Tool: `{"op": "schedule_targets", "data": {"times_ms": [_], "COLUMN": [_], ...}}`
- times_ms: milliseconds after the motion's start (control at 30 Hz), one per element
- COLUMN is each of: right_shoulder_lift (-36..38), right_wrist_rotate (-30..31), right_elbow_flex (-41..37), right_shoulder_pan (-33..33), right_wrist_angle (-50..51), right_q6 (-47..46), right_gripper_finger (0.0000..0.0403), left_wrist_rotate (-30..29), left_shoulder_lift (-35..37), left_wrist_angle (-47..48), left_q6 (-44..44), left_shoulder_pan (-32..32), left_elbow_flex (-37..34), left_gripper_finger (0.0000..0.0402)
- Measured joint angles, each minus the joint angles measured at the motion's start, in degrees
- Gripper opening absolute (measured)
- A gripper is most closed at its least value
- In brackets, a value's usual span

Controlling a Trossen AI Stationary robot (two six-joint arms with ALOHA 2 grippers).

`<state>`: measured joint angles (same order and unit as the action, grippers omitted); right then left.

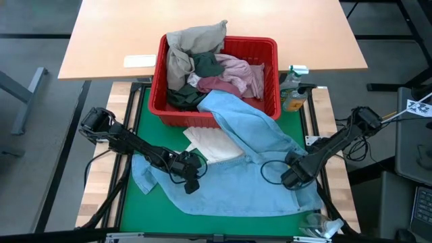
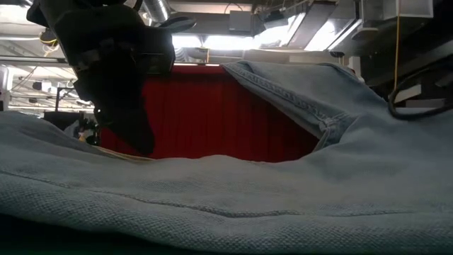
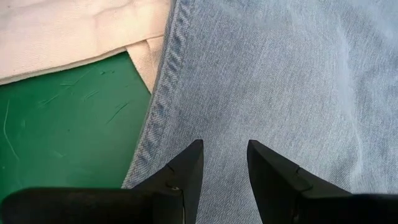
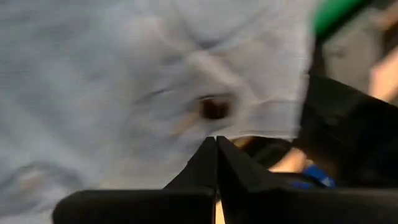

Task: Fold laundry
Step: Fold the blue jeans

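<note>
A light blue denim garment (image 1: 250, 142) hangs out of the red basket (image 1: 270, 47) over its near rim and lies spread on the green mat (image 1: 142, 209). Under its left part lies a white piece (image 1: 212, 143). Beige (image 1: 189, 47), dark green (image 1: 206, 65) and pink (image 1: 236, 74) garments are heaped in the basket. My left gripper (image 1: 192, 177) is open over the denim's left part, its fingers slanting down beside a stitched seam (image 3: 165, 87). My right gripper (image 1: 289, 179) is shut with nothing in it, above the denim's right part (image 4: 93, 74). My left gripper (image 3: 224, 149) slants down at the denim (image 3: 280, 74) just beside the stitched seam, with flat cloth showing in the gap between its fingers. Whether the fingertips (image 3: 198, 148) touch the cloth I cannot tell.
The basket stands at the mat's far edge, against a tan table (image 1: 202, 13). Bottles (image 1: 293, 88) stand to the right of the basket. In the low view the denim (image 2: 283, 198) fills the foreground and the basket wall (image 2: 212, 113) rises behind it. Bare mat shows near left.
</note>
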<state>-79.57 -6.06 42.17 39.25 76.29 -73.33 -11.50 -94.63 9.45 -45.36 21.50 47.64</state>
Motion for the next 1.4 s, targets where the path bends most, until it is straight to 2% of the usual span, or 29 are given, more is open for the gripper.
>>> {"op": "schedule_targets", "data": {"times_ms": [167, 300, 400, 500, 667, 767, 900, 1033, 1233, 1400], "right_shoulder_lift": [0.0, 0.0, 0.4, 1.1, 1.9, 1.9, 1.9, 1.9, 1.9, 1.9], "right_wrist_rotate": [1.9, 1.9, 2.2, 5.6, 14.4, 19.9, 26.9, 31.7, 32.6, 32.7], "right_elbow_flex": [0.0, 0.6, 3.0, 6.8, 13.3, 16.8, 19.8, 20.6, 20.6, 20.7], "right_shoulder_pan": [0.1, 0.1, 0.1, 0.1, 0.1, 0.1, 0.1, 0.0, 0.0, 0.0], "right_wrist_angle": [5.6, 6.3, 7.8, 8.7, 9.0, 8.6, 4.9, -1.8, -13.1, -19.8], "right_q6": [-3.0, -3.2, -2.8, -1.8, -0.2, 2.7, 6.9, 12.7, 25.1, 31.9], "right_gripper_finger": [0.0001, 0.0001, 0.0001, 0.0001, 0.0001, 0.0001, 0.0001, 0.0001, 0.0001, 0.0001], "left_wrist_rotate": [0.0, -0.1, 3.0, 6.8, 10.0, 14.3, 18.9, 20.2, 19.8, 18.2], "left_shoulder_lift": [0.0, 0.0, 0.8, 3.0, 7.0, 8.9, 10.4, 10.4, 10.4, 10.4], "left_wrist_angle": [0.0, 0.0, 1.1, 4.6, 16.7, 24.1, 30.7, 33.1, 37.8, 41.1], "left_q6": [0.0, 0.0, 0.8, 0.9, 0.4, 0.2, -5.3, -11.7, -18.2, -25.4], "left_shoulder_pan": [0.0, 0.0, 0.0, -0.2, 0.0, 0.1, 1.7, 5.5, 12.4, 17.7], "left_elbow_flex": [0.0, 0.0, 0.0, 0.6, 4.1, 7.0, 9.8, 9.9, 9.9, 9.8], "left_gripper_finger": [0.0119, 0.0119, 0.0119, 0.0119, 0.0119, 0.0119, 0.0119, 0.0119, 0.0119, 0.0119]}}
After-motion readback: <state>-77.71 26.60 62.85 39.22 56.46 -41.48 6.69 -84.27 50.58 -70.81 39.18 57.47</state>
